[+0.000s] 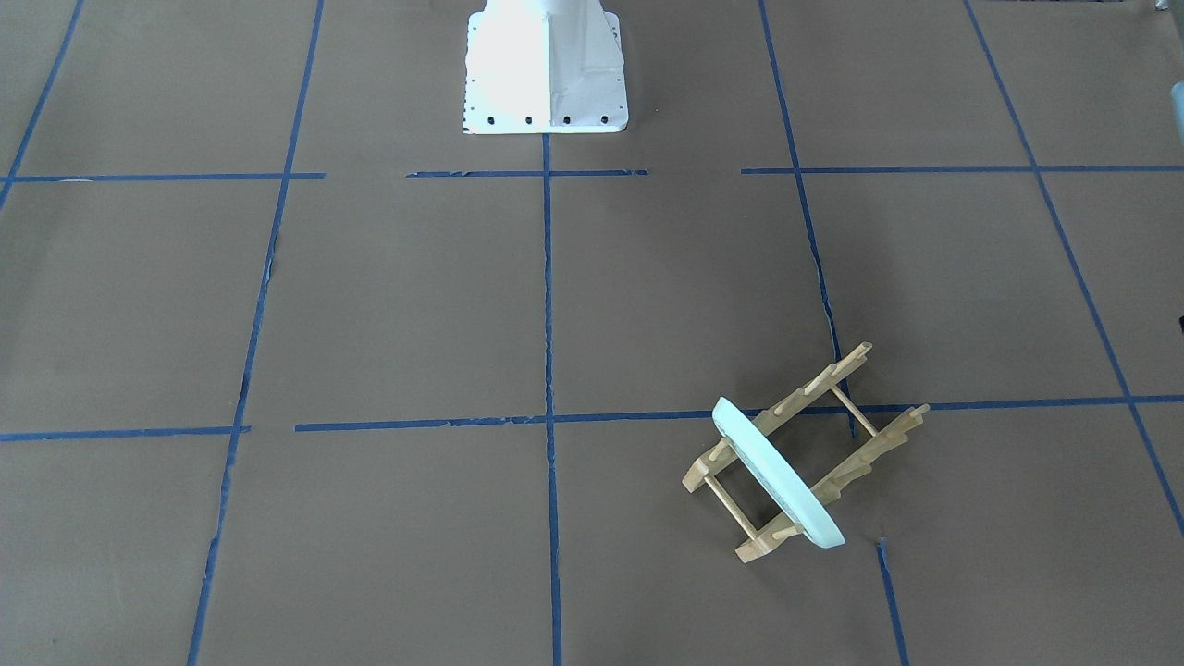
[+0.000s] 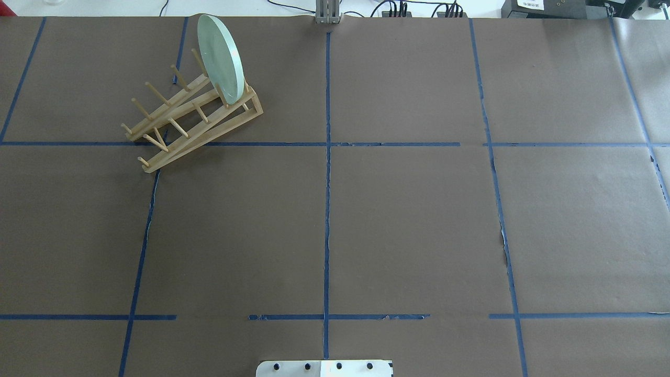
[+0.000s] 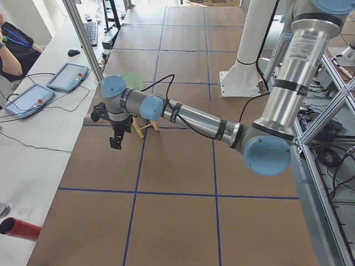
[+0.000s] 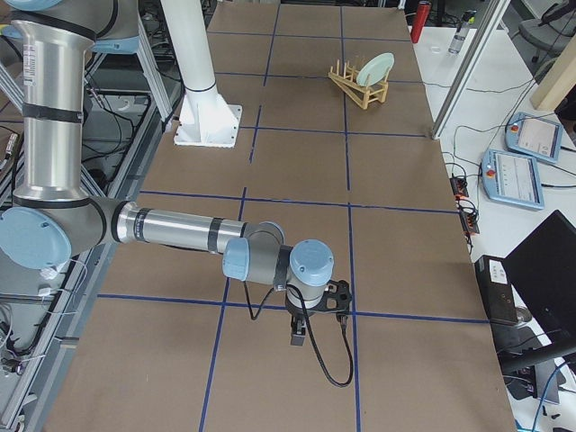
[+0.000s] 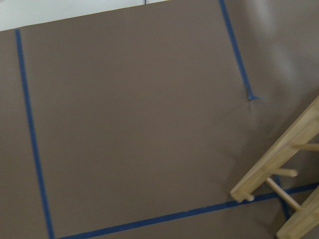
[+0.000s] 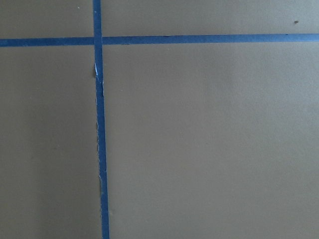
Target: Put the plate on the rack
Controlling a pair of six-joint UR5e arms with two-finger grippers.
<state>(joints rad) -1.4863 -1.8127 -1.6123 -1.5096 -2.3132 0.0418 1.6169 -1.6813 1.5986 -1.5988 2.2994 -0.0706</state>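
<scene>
The pale mint-green plate [image 2: 221,58] stands upright on edge between the pegs at one end of the light-wood rack [image 2: 188,118], on the far left part of the table. Both also show in the front view, the plate [image 1: 777,474] in the rack [image 1: 860,421]. The rack's end shows at the right of the left wrist view [image 5: 279,174]. My left gripper [image 3: 115,141] hangs above the table beside the rack, apart from it; I cannot tell whether it is open. My right gripper [image 4: 298,337] hangs over bare table far from the rack; I cannot tell its state.
Brown paper with a blue tape grid [image 2: 327,209] covers the table. The white robot base [image 1: 546,69] stands at the robot's edge. Tablets [image 3: 28,100] and a red cylinder [image 3: 22,228] lie on the white bench beyond the far edge.
</scene>
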